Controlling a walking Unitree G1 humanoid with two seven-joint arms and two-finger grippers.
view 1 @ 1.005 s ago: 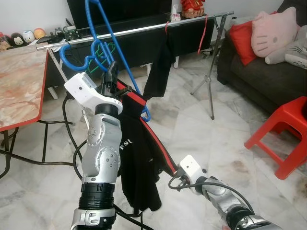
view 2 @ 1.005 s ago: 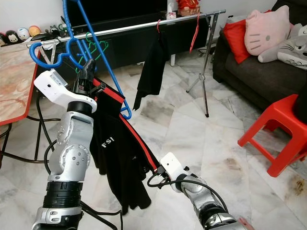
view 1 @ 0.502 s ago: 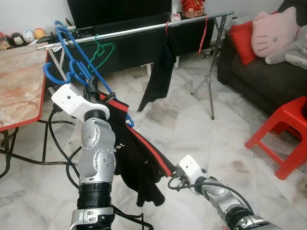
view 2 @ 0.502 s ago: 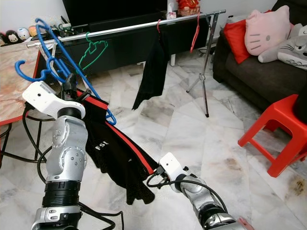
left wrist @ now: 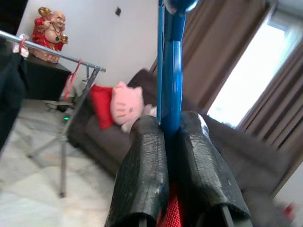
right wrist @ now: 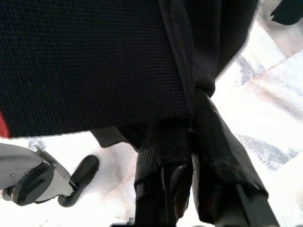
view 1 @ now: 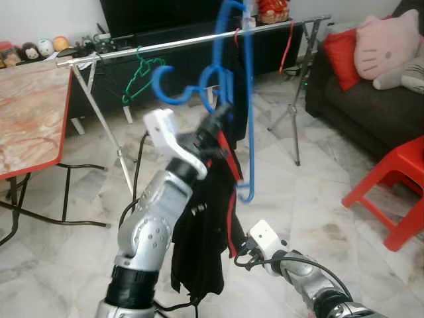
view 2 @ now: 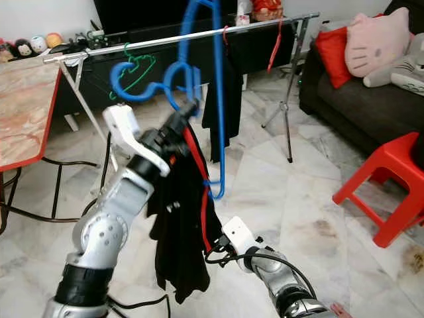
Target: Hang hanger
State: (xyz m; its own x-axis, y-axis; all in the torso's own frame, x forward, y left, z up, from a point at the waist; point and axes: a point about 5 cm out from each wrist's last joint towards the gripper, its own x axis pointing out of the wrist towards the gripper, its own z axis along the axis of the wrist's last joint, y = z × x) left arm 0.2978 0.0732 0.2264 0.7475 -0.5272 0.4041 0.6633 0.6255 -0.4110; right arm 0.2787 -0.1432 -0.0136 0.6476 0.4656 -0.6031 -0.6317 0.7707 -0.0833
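While the blue hanger (view 1: 235,99) is lifted high in the left tool (view 1: 218,118), its hook is not yet on the rail (view 1: 199,41) — it curls in the air in front of the bar, so by my reading the lift is done and the hooking is left. The dark garment (view 1: 205,245) with red trim droops from the hanger's lower part down toward the marble floor (view 1: 298,185). The rail already carries a green hanger (view 1: 140,73), a black garment and a red hanger (view 1: 287,46), with free bar between them.

The left wrist view shows what the head views cannot: the two black fingers (left wrist: 142,175) pressed together on the blue bar of the hanger, red cloth just below them. The right wrist view shows the right tool (right wrist: 191,156) low down with its fingers closed on a fold of the dark garment — a grip the head views hide behind the cloth, where mostly its white wrist housing is seen. The head views alone give the hook's place relative to the rail.
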